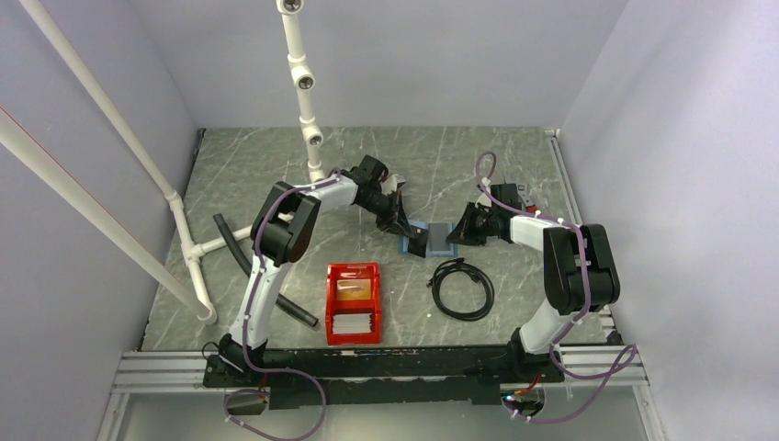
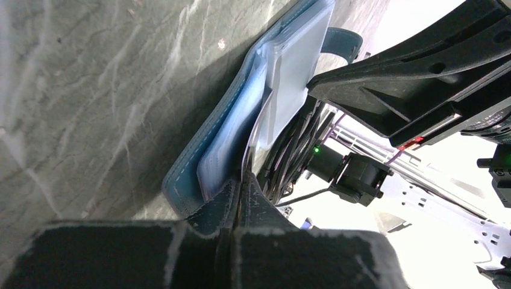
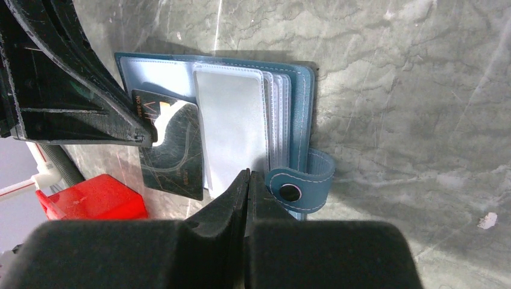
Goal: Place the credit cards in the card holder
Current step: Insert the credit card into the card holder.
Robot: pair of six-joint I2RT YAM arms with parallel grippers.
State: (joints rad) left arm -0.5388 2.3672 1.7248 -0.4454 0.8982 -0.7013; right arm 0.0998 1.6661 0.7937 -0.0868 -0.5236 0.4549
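Observation:
The blue card holder lies open on the marble table, its clear sleeves fanned. My left gripper is shut on a dark credit card, holding it flat over the holder's left side with part of it over the table. My right gripper is shut, its tips at the near edge of the top sleeve beside the snap strap. Nothing shows between its fingers. More credit cards lie in a red bin: an orange-gold one and a whitish stack.
The red bin stands near the front, left of a coiled black cable. A white pipe frame rises at the back left, with a black hose beside it. Grey walls enclose the table.

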